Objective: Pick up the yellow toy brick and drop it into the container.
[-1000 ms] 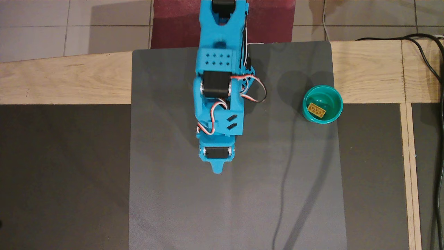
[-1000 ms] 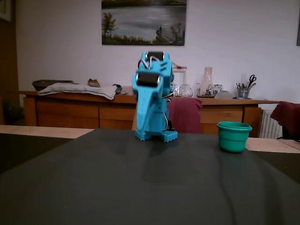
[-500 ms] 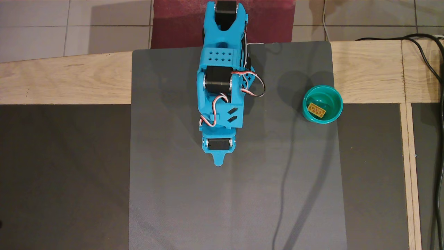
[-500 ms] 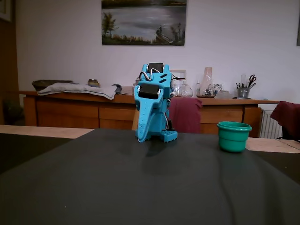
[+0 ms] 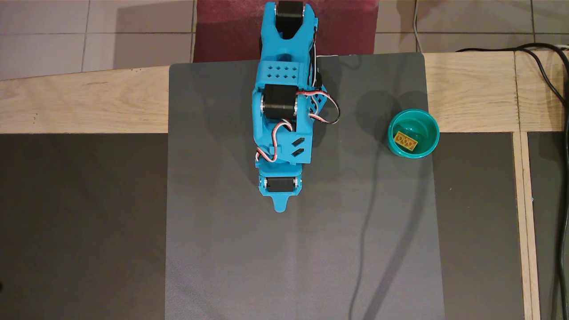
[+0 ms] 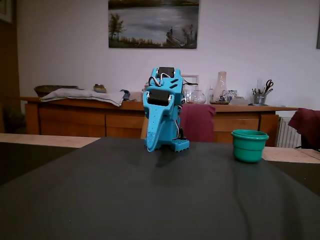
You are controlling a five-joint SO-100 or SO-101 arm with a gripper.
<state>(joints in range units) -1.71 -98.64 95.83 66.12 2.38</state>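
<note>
The yellow toy brick lies hollow underside up inside the teal-green container at the right edge of the grey mat. In the fixed view the container stands upright at the right and its wall hides the brick. The blue arm is folded over its base at the back middle of the mat. Its gripper points down at the mat, well to the left of the container, and looks shut and empty. It also shows in the fixed view.
A grey mat covers the middle of the table, with darker panels and wooden strips around it. Black cables run along the right edge. A chair with a maroon cloth stands behind the arm.
</note>
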